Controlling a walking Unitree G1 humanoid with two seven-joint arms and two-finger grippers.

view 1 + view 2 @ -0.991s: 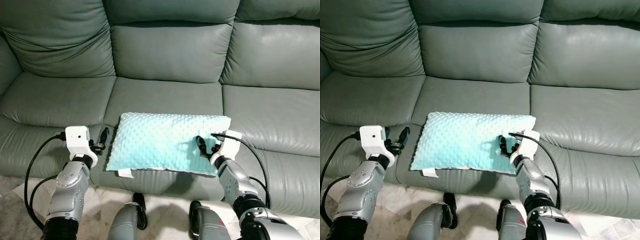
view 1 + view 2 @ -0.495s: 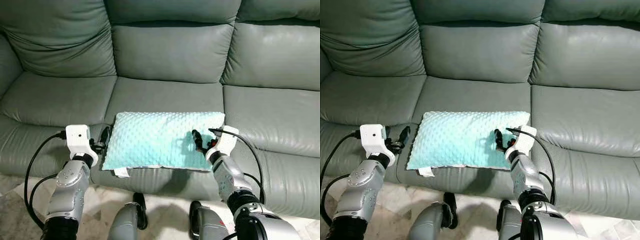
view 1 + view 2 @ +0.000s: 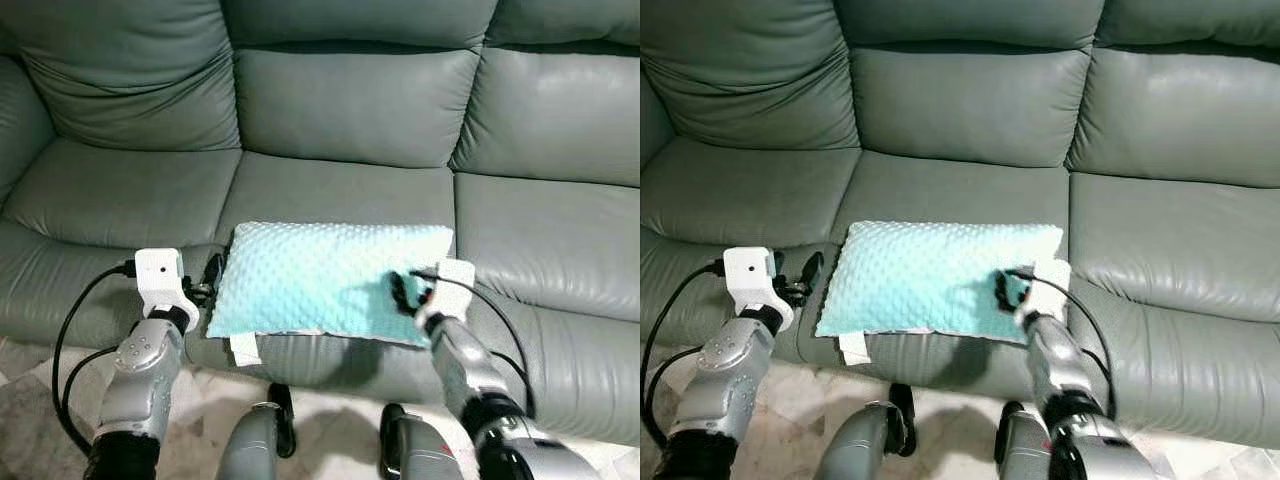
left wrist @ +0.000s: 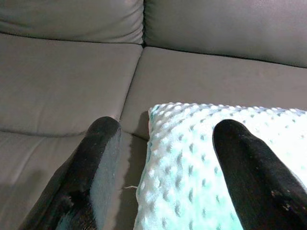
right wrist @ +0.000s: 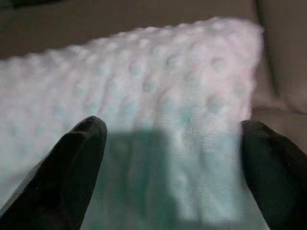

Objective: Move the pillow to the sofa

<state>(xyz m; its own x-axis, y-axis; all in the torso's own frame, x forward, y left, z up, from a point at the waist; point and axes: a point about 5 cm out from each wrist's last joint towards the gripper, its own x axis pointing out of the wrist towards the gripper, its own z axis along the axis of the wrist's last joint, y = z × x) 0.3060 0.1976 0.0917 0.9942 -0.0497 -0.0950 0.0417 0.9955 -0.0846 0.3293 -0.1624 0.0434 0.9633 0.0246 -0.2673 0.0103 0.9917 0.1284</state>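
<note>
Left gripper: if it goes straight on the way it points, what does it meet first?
Likely the pillow: the left gripper has open jaws straddling its near corner, one finger over the sofa seat. Depth is unclear, so contact distance can't be judged.

Both eye views look forward and down from the robot's head onto the grey sofa (image 3: 340, 110), whose seat and back cushions cross the whole frame. They share nearly the same scene, the right eye view shifted slightly sideways. In both, the pale pillow (image 3: 325, 280) lies at lower centre, with the robot's arms at the bottom corners. The left wrist view looks close along the left claw (image 4: 165, 167) at the pillow's corner and the seat cushions beyond. The right wrist view sits nearer, pressed close to the pillow's dotted cover and blurred.
</note>
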